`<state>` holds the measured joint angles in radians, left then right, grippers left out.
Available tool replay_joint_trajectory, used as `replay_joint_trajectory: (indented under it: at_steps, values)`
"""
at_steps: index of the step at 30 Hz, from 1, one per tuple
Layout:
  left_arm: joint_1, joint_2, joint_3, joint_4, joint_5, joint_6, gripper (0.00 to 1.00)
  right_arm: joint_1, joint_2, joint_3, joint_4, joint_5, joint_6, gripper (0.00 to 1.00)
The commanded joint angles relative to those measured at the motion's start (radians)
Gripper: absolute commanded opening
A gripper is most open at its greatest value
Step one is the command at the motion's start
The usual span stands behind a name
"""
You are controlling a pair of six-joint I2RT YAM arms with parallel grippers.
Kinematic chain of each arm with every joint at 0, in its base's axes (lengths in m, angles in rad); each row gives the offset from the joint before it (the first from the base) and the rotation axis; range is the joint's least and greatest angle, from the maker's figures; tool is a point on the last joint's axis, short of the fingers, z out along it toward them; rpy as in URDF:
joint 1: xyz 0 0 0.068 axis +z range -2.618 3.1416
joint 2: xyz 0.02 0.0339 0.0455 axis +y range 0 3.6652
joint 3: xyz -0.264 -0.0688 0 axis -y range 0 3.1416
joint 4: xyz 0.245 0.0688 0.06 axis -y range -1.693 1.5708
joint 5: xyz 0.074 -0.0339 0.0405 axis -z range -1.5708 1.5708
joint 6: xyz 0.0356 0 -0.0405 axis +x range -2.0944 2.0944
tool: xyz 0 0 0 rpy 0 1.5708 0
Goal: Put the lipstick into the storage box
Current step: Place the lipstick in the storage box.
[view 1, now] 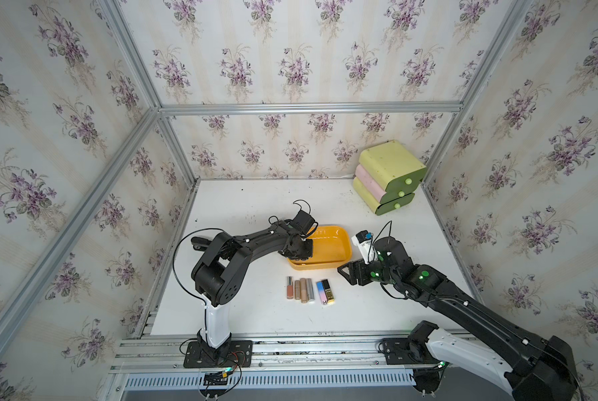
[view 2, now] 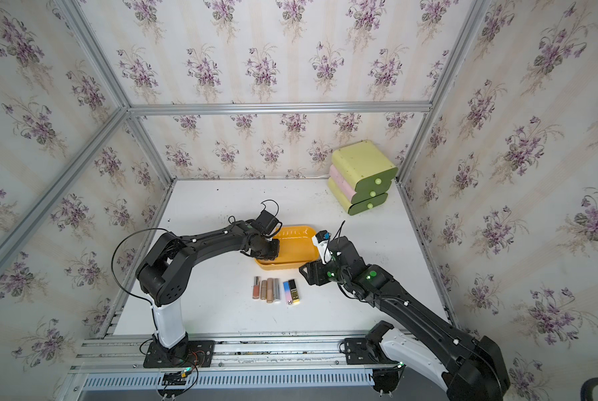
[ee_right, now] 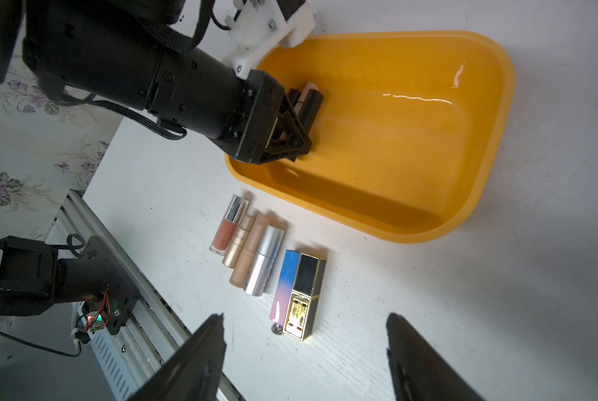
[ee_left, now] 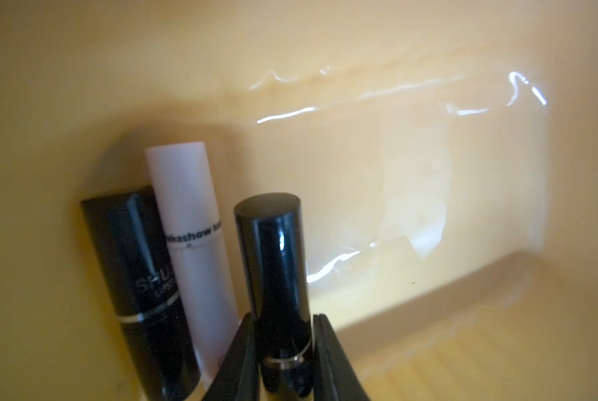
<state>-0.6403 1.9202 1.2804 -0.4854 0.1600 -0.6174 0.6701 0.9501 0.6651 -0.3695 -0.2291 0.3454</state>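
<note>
Inspecting the left hand [ee_right: 302, 145] first, I am seeing it reaching down into the storage box [ee_right: 429, 145], at the end nearer the left arm. Its two fingers [ee_left: 235, 350] are closely flanking a black lipstick [ee_left: 276, 264], one on each side. The left wrist view is blurring at the contact line, so I cannot tell whether the jaws are pressing on the tube or standing just off it. The tube is sitting inside the box, side by side with a white tube [ee_left: 186, 208] and a second black tube [ee_left: 134, 257].

The right hand [ee_right: 306, 319] is hovering over the bench [view 1: 249, 215], just beside the right end of the box. Its jaws are standing wide apart and holding nothing.

Six more lipsticks are lying in a row on the bench, just in front of the box. A rose gloss [view 1: 289, 287] is sitting at the left end and a black-and-gold case [view 1: 329, 291] at the right end.

A green-and-pink drawer unit [view 1: 387, 177] is standing in the far right corner, well apart from the box.
</note>
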Motion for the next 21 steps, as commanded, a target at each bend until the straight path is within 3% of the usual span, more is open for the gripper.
replay_joint_trajectory:
  at_steps: [1, 12, 21]
  values:
    - [0.001, 0.003, 0.013, -0.017, -0.014, -0.003, 0.25, 0.000, -0.002, 0.010, -0.007, 0.005, 0.005, 0.76]
    - [-0.002, -0.080, 0.006, -0.010, -0.004, -0.003, 0.38, 0.000, -0.062, 0.034, -0.054, 0.007, 0.048, 0.76]
    - [-0.044, -0.315, -0.054, 0.048, 0.049, 0.041, 0.49, 0.001, -0.108, 0.041, -0.063, -0.056, 0.145, 0.76]
